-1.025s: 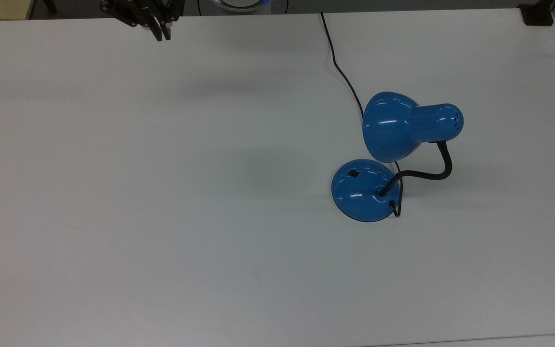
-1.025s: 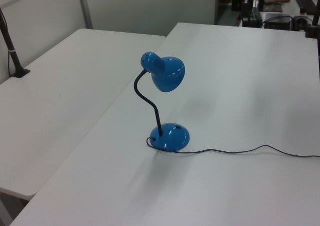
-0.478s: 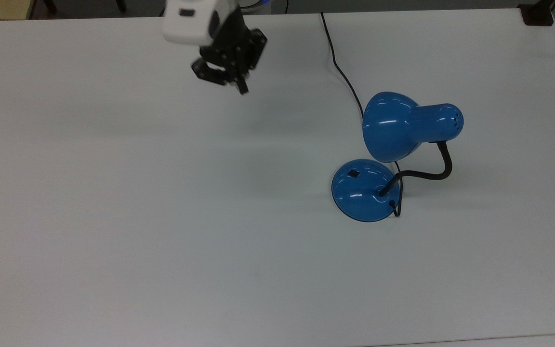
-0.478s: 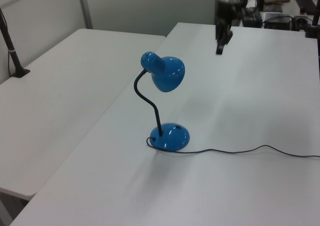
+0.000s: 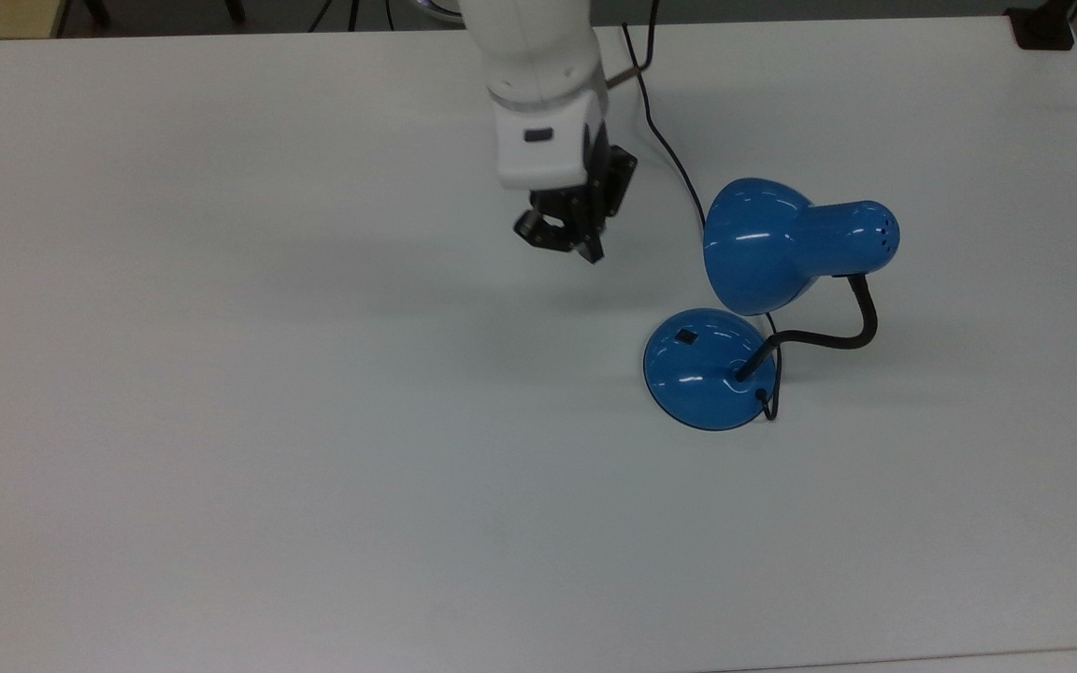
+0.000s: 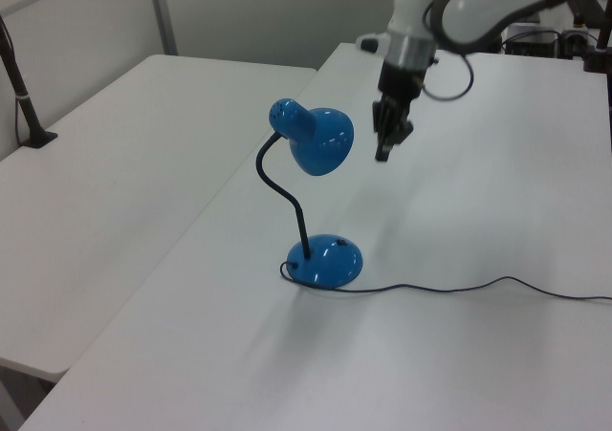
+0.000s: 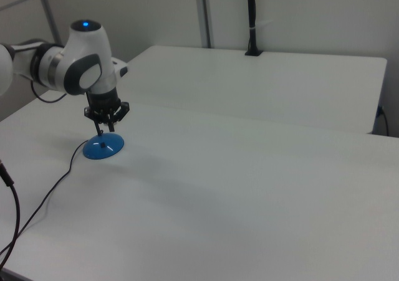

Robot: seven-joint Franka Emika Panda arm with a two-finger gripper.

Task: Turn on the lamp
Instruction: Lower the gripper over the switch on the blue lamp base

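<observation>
The gripper (image 5: pixel 587 245) hung above the tabletop (image 5: pixel 221 421), to the top view's left of the lamp (image 5: pixel 763 280), holding nothing and touching nothing. Its fingers looked drawn close together, tips pointing down. In the left view the gripper (image 6: pixel 382 152) sat just to the left view's right of the shade (image 6: pixel 322 142), apart from it.

The lamp stood upright on the tabletop, glossy blue. Its bell-shaped shade (image 5: pixel 758 245) leaned out over the round domed base (image 5: pixel 702 374). A black gooseneck (image 5: pixel 842 336) curved from the base up to the shade. A small black switch (image 5: pixel 686 336) sat on the base. A black cord (image 5: pixel 665 150) ran from the base away across the tabletop.
</observation>
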